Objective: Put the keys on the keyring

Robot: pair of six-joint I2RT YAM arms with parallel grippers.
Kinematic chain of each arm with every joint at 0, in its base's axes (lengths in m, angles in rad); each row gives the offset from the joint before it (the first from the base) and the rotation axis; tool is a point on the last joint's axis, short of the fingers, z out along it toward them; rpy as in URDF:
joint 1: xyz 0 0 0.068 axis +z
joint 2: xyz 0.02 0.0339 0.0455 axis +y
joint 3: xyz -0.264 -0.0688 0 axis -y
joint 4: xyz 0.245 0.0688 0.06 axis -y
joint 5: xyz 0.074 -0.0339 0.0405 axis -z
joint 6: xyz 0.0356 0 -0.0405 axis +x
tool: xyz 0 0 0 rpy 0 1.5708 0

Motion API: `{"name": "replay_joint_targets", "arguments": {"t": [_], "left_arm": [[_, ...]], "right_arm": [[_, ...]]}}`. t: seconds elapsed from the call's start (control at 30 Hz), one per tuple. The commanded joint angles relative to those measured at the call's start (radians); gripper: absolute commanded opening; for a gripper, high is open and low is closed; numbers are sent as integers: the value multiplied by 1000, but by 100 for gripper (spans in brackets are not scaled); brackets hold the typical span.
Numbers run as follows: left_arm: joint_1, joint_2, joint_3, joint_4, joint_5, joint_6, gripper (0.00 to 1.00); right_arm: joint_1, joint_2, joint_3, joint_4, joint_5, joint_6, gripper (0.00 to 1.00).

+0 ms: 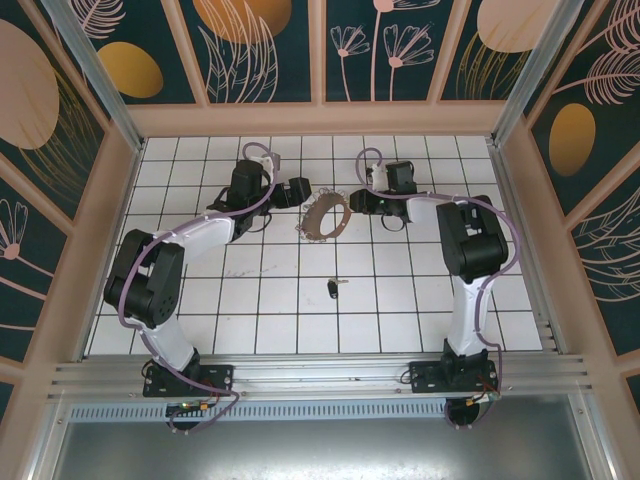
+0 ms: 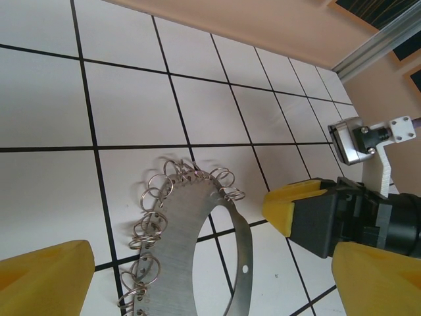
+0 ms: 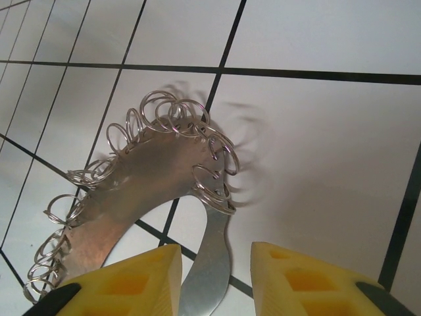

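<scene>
Two yellow foam-padded fingers of the right gripper (image 3: 216, 253) stand spread. The thin bare strip of the keyring (image 3: 151, 178) runs down into the gap between them, with tile showing between strip and right-hand pad. Contact cannot be judged. The left gripper (image 2: 210, 263) is spread wider, its yellow pads at the lower corners of its wrist view and the ring's arc lying between and just beyond them. One yellow finger (image 2: 287, 205) of the right gripper sits just beside the ring's plain edge there. From above, the two grippers face each other across the ring, left one just to its left and right one just to its right. The keyring is a flat, grey-metal ring plate, broad on one side and narrowing to a slim band. Many small wire split rings are threaded through holes along the outer edge of the broad side. It looks brownish from overhead. The small key with a black head and short silver blade (image 1: 332, 290) lies alone, nearer the arm bases and well apart from ring and grippers. All sits on the white tiled table with black grout lines (image 1: 270, 300).
</scene>
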State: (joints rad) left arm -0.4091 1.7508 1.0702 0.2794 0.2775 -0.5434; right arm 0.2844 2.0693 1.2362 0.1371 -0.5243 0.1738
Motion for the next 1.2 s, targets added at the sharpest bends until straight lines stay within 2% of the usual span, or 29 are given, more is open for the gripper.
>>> {"name": "replay_joint_targets", "arguments": {"t": [0.0, 0.63, 1.1, 1.17], "left_arm": [[-7, 9, 22, -7, 12, 15, 93], [-7, 16, 23, -4, 13, 25, 94], [-7, 21, 20, 0, 12, 31, 95], [-7, 21, 19, 0, 12, 31, 95]], "right_arm": [[13, 27, 42, -28, -3, -33, 33], [31, 95, 126, -77, -3, -68, 32], [39, 110, 140, -91, -9, -85, 22], [40, 113, 146, -93, -14, -83, 18]]}}
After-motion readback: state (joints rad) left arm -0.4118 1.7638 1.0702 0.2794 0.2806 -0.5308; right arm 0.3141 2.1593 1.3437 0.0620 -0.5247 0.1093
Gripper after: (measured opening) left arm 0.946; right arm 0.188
